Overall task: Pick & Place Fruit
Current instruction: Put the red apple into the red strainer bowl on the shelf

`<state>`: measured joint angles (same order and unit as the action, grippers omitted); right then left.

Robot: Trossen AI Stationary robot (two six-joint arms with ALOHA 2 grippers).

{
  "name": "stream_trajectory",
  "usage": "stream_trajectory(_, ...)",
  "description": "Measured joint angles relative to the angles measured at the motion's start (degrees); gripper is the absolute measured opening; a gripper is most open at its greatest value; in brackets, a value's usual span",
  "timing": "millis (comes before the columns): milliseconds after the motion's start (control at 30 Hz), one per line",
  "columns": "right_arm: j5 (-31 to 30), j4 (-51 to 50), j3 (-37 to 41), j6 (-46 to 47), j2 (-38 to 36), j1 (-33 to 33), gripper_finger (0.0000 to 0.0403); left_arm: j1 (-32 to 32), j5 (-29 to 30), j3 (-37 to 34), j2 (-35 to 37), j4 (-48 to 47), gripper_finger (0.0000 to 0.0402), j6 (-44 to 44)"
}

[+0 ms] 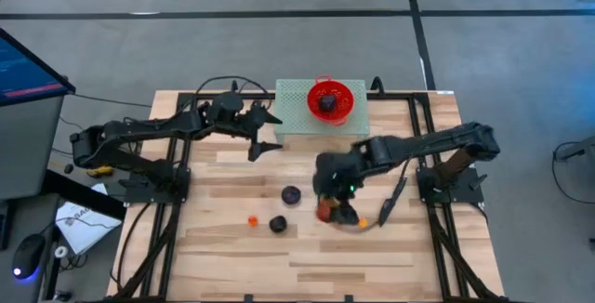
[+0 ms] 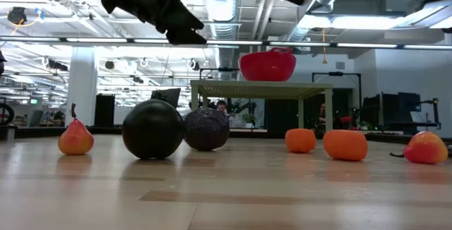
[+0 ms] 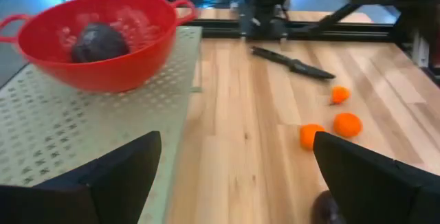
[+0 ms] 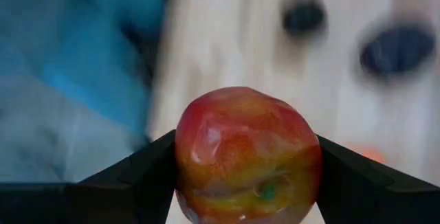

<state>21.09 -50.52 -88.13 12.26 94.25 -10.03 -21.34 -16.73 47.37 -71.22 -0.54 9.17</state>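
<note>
The right hand point(image 4: 244, 176) grips a glossy red fruit point(image 4: 247, 157), its skin streaked with yellow, squeezed between two dark matte fingers point(image 4: 141, 176). From overhead that hand point(image 1: 327, 203) sits at mid-worktop, above the pale wooden planks of the worktop point(image 1: 223, 247). The left hand point(image 1: 271, 134), its fingers spread and holding nothing, hangs beside the perforated pale-green stand point(image 1: 293, 122) at the far edge. On the stand rests a translucent red plastic bowl point(image 1: 330, 99) with looped handles, and inside it lies one dark purple fruit point(image 1: 328, 104) with a rough, dull skin.

Two more dark fruits remain on the planks: a bumpy purple one point(image 1: 291, 194) and a smooth black ball point(image 1: 277, 224) nearer the front. A small orange fruit point(image 1: 252, 219) lies just left of the black ball, and another orange fruit point(image 1: 363, 220) lies just right of the right hand. A slim black knife point(image 1: 390, 201) lies on the boards near the right arm's base. At table level, the orange pieces point(image 2: 345, 145) look waxy and faintly faceted.
</note>
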Motion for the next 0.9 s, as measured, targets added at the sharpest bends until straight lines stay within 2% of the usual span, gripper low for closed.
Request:
stream_trajectory(67, -0.3, 10.7, 2.9, 2.3, -3.8, 2.7, 0.0273, -0.2, 0.1, -0.8, 0.0, 0.2, 0.037, 0.4)
stream_trajectory(100, -2.3, 15.4, 4.1, 2.4, -6.1, 4.3, 0.0273, -0.2, 0.1, -1.3, 0.0, 0.2, 0.0369, 0.8)
stream_trajectory(167, -10.0, 22.1, 6.0, 1.8, -10.1, 7.5, 0.0273, -0.2, 0.3, -2.8, 0.0, 0.5, 0.0368, 1.0)
stream_trajectory(300, -31.5, 20.8, 6.5, 0.3, -16.3, 14.2, 0.0273, -0.2, 0.5, -5.6, 0.0, 1.1, 0.0367, 0.7)
stream_trajectory(367, -35.4, 17.6, 6.4, 1.8, -18.0, 18.8, 0.0273, -0.1, 0.6, -7.1, 0.0, 2.5, 0.0367, -0.4)
stream_trajectory(433, -33.1, 12.9, 5.6, 4.7, -18.3, 24.4, 0.0273, -0.1, 0.6, -8.4, 0.0, 4.4, 0.0365, -1.0)
stream_trajectory(500, -27.2, 8.2, 4.1, 6.6, -17.0, 29.9, 0.0273, -0.1, 0.7, -9.2, 0.0, 5.7, 0.0363, -2.0)
stream_trajectory(600, -20.4, 1.4, 1.6, 4.8, -12.8, 35.6, 0.0273, -0.1, 0.7, -10.0, 0.0, 7.7, 0.036, -2.1)
stream_trajectory(767, -18.3, -11.0, -4.9, -3.6, -3.6, 39.2, 0.0273, -0.1, 0.7, -10.6, 0.0, 10.6, 0.0356, -2.1)
stream_trajectory(900, -18.6, -15.8, -10.1, -7.6, 3.1, 40.1, 0.0273, -0.1, 0.7, -10.7, -0.1, 11.1, 0.0355, -2.2)
